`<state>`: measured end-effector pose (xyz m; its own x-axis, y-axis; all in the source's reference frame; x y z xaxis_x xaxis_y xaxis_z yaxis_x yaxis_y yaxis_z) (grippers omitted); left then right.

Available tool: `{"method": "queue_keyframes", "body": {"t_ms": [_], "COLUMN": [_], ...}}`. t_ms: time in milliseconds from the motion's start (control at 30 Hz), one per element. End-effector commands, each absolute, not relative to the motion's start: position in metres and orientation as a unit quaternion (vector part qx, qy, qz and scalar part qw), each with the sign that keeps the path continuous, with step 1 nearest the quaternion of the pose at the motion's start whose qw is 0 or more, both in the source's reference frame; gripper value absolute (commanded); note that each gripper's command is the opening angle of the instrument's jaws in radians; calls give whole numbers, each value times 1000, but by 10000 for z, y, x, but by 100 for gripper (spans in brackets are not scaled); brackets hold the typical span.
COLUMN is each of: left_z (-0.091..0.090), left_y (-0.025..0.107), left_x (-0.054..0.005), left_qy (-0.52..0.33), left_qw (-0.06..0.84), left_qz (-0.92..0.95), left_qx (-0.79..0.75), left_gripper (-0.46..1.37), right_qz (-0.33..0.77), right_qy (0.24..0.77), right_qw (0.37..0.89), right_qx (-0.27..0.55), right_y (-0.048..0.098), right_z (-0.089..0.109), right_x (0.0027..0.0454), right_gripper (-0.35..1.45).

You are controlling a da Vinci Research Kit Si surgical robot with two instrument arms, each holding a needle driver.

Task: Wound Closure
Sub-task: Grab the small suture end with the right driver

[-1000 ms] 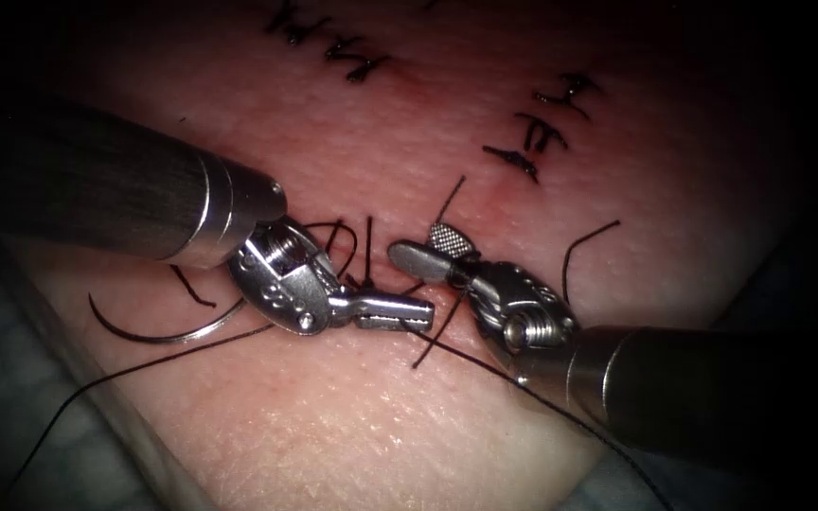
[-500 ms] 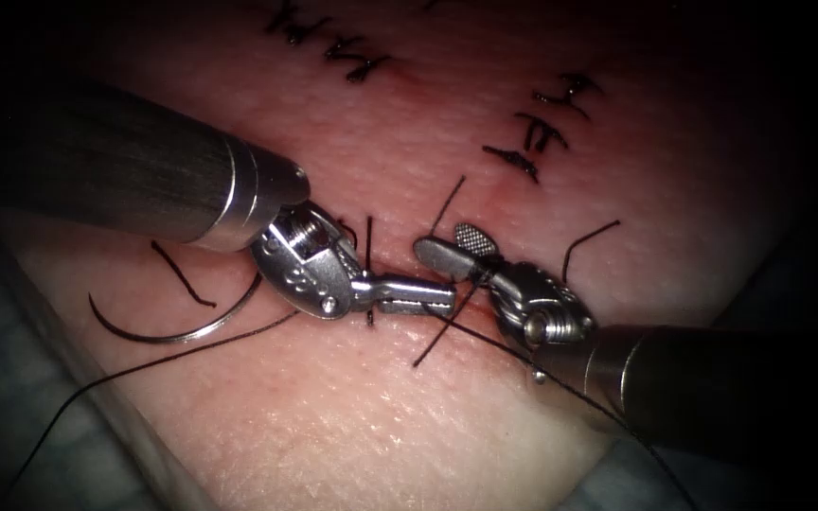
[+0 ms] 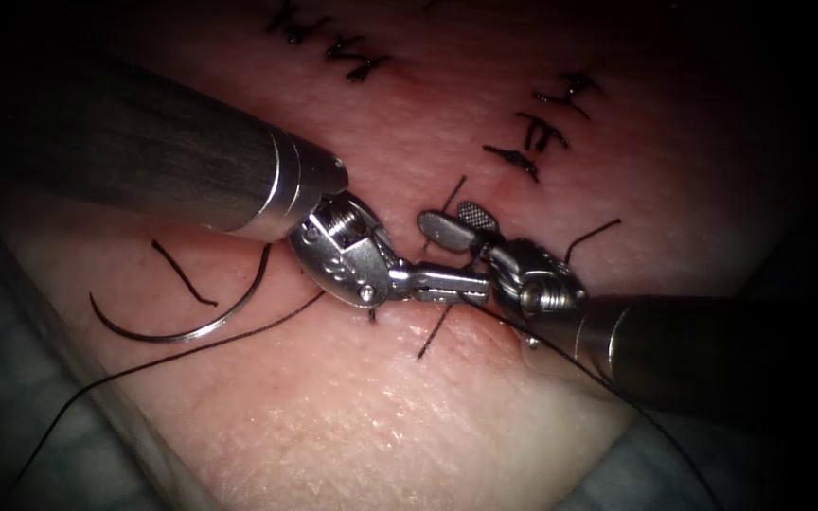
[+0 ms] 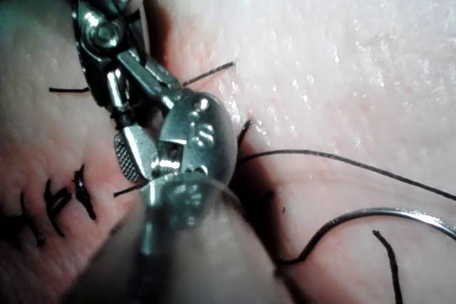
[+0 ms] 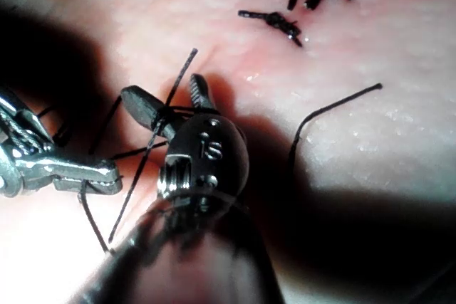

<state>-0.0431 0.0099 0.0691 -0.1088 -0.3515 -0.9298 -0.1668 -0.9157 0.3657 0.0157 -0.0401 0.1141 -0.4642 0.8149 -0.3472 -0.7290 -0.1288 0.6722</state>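
**Two tools meeting over the cut, needle lying free on the tissue**

The tissue (image 3: 352, 416) is filling the middle of the endoscope view, with the cut (image 3: 400, 284) running across its centre and finished stitches (image 3: 532, 142) sitting toward the upper right. The left tool (image 3: 452, 282) is reaching in from the upper left, its jaws lying closed and flat over the cut; they appear to be pinching the thread (image 3: 191, 348), though the grip itself is too small to confirm. The right tool (image 3: 456, 223) is coming in from the lower right, its jaws standing a little apart, with a strand crossing between them at the hinge; whether they are gripping it cannot be told. The needle (image 3: 177, 326) is lying loose on the tissue at the left of the cut, held by neither tool and not in the tissue. A cut end of thread (image 3: 182, 274) is resting just above it.
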Motion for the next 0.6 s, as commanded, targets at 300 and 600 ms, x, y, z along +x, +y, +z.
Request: {"method": "queue_keyframes", "body": {"t_ms": [300,600], "left_z": [691,690], "left_y": [99,98], "left_x": [-432,-434], "left_qy": [-191,-189], "left_qw": [68,66], "left_qz": [-718,-719], "left_qx": [666,666], "left_gripper": [-35,-35], "right_qz": [756,758], "right_qy": [413,411], "right_qw": [506,505], "right_qx": [52,48], "right_y": [-393,-385], "right_z": [1158,1167], "right_x": [157,163], "right_gripper": [106,102]}}
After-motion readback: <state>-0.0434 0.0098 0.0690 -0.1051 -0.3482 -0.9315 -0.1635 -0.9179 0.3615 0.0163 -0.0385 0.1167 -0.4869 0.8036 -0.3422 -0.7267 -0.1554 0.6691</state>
